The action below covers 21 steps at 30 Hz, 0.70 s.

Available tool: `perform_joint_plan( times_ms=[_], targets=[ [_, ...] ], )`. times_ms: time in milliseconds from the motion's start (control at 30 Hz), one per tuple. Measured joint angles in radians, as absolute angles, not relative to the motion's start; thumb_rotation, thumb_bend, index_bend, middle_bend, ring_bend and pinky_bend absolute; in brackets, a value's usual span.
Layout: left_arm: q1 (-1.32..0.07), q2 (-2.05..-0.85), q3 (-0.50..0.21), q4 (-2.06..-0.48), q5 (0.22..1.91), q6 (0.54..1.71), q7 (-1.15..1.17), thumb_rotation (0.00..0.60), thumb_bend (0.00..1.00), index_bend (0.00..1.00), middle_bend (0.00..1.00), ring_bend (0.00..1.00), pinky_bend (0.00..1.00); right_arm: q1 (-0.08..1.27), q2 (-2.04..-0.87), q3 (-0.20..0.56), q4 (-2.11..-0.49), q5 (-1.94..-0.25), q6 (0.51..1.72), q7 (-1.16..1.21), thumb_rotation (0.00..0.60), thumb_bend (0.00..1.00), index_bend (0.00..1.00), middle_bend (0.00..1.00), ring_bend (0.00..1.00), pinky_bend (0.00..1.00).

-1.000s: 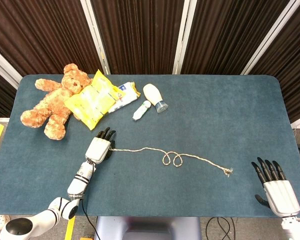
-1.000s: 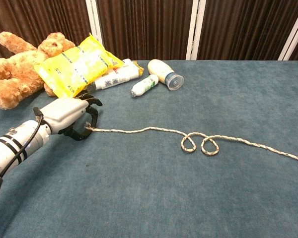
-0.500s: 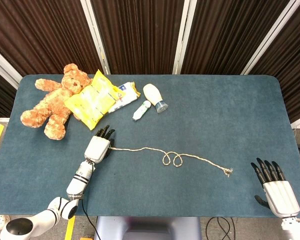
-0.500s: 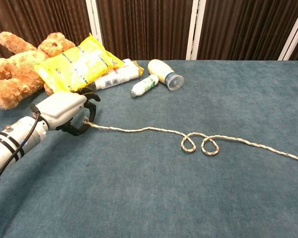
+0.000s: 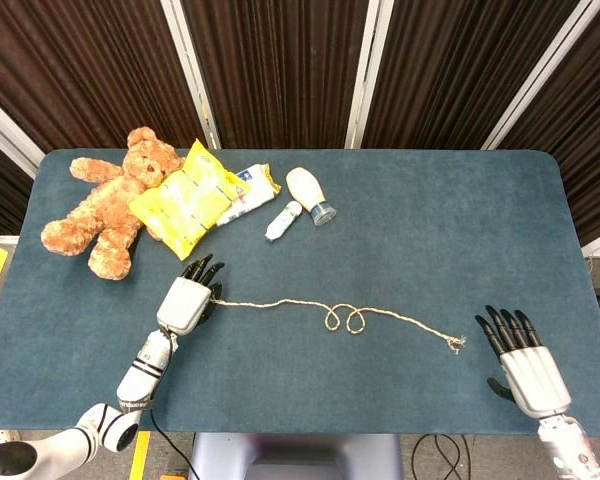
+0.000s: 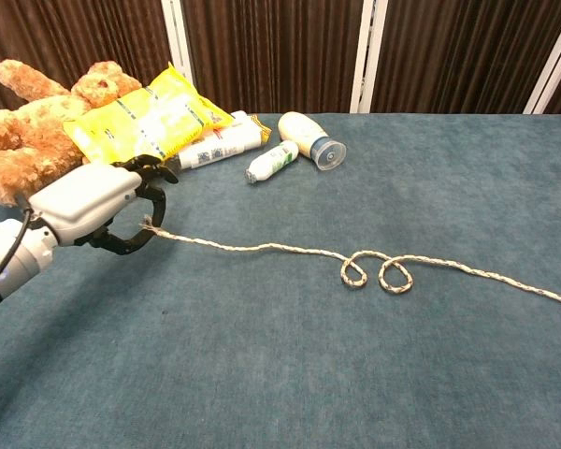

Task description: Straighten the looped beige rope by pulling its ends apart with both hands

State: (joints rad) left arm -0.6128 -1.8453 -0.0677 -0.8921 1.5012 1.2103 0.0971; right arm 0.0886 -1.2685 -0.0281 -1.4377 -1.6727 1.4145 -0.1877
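The blue desk point(image 5: 430, 230) is carrying the beige rope point(image 5: 300, 301), lying across its middle with two small loops point(image 5: 344, 320). At nine o'clock, the left robot hand point(image 5: 185, 298) is pinching the rope's end. At four o'clock, the right robot hand point(image 5: 522, 362) is hovering, fingers spread, near the frayed end point(image 5: 454, 345).

The table point(image 5: 430, 220) is covered in dark teal cloth. The rope point(image 5: 320, 305) is beige with darker flecks. The hands point(image 5: 183, 300) point(image 5: 525, 368) are cased in white with black fingers. The bear point(image 5: 105, 205) is orange-brown, the bag point(image 5: 185, 198) bright yellow with white print, the bottles point(image 5: 308, 192) white. Dark brown ribbed panels point(image 5: 270, 60) are divided by white strips.
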Motion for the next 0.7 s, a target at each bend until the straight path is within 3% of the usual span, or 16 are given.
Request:
perform_joint_plan(
  times_ms=[267, 700],
  targets=[
    [-0.583, -1.794, -0.051, -0.956, 1.514, 1.24, 0.111, 0.6, 0.51, 0.68, 0.16, 0.02, 0.19, 0.146, -1.332, 0.014, -1.467, -1.647, 1.358, -0.302, 0.6, 0.3, 0.46, 0.0, 0.0, 0.0],
    [-0.563, -1.726, -0.053, -1.0, 1.512, 1.238, 0.079, 0.6, 0.5, 0.68, 0.16, 0.02, 0.19, 0.234, -1.48, 0.101, -1.392, -1.401, 1.183, -0.546, 0.6, 0.34, 0.54, 0.0, 0.0, 0.0]
  ],
)
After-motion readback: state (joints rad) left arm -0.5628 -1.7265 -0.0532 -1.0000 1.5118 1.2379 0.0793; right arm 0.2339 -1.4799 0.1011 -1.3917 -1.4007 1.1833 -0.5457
